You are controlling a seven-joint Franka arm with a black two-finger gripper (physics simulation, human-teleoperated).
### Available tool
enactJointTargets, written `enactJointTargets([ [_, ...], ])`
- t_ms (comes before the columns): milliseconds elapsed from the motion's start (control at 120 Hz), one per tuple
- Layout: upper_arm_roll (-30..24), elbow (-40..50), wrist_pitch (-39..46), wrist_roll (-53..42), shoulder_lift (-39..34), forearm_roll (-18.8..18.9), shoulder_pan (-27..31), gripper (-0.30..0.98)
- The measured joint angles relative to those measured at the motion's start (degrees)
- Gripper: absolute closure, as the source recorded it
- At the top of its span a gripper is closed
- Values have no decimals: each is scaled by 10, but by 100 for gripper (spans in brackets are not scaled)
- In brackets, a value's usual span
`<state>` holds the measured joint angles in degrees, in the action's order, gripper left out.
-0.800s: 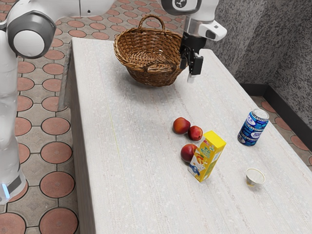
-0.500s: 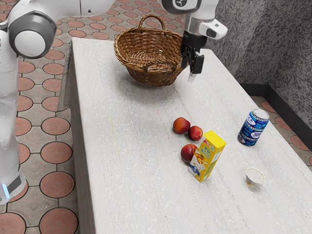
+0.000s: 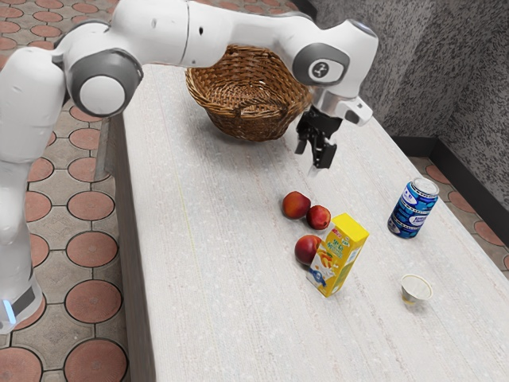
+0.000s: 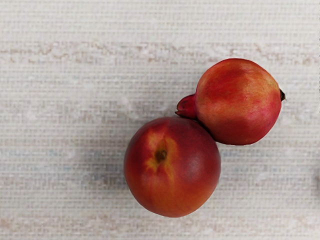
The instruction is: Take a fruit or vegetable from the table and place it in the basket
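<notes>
"What's at the exterior view's left?"

"The white jointed arm (image 3: 171, 36). It stretches across the far side, hiding part of the brown woven wicker basket (image 3: 246, 107) on the pale, streaked bench (image 3: 207, 263)."

"And the fruit for the basket?"

"On the bench, to the near side of the basket. A round red-orange fruit (image 3: 296, 205) lies leftmost, and a round dark-red fruit (image 3: 306, 249) sits nearer."

"Where's the gripper?"

"The black gripper (image 3: 313, 163) hangs over the bench, just right of the basket and to the far side of the fruit. Its fingers are spread apart."

"Next?"

"A smaller round red fruit (image 3: 319, 217), right beside the leftmost one. The wrist view has a red fruit with a pointed crown (image 4: 240, 102) touching a red-orange fruit with a stem hollow (image 4: 172, 167)."

"Anything in the way?"

"The upright yellow drink carton (image 3: 340, 255) crowds the dark-red fruit and covers part of it from the near right. The smaller one is close to the carton's far side too."

"And farther right?"

"A blue patterned metal can (image 3: 412, 211) stands well apart from the fruit, with a small pale round cup (image 3: 416, 292) on its near side, clear of the carton."
</notes>
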<state>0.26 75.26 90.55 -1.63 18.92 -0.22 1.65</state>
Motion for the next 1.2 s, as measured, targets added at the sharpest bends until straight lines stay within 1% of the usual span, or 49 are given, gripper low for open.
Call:
enactJointTargets([
  [217,-3,8,18,2,14,2,-25,0],
  [267,-3,26,28,1,10,3,-28,0],
  [333,-3,75,56,-10,-12,3,-29,0],
  [458,-17,156,139,-67,-51,15,-29,0],
  [550,-22,177,190,-112,-58,36,-29,0],
  [667,-21,195,232,-177,-66,47,-22,0],
  [892,-19,250,270,-290,-75,52,-18,0],
  [1200,-21,256,291,-389,-65,54,-6,0],
])
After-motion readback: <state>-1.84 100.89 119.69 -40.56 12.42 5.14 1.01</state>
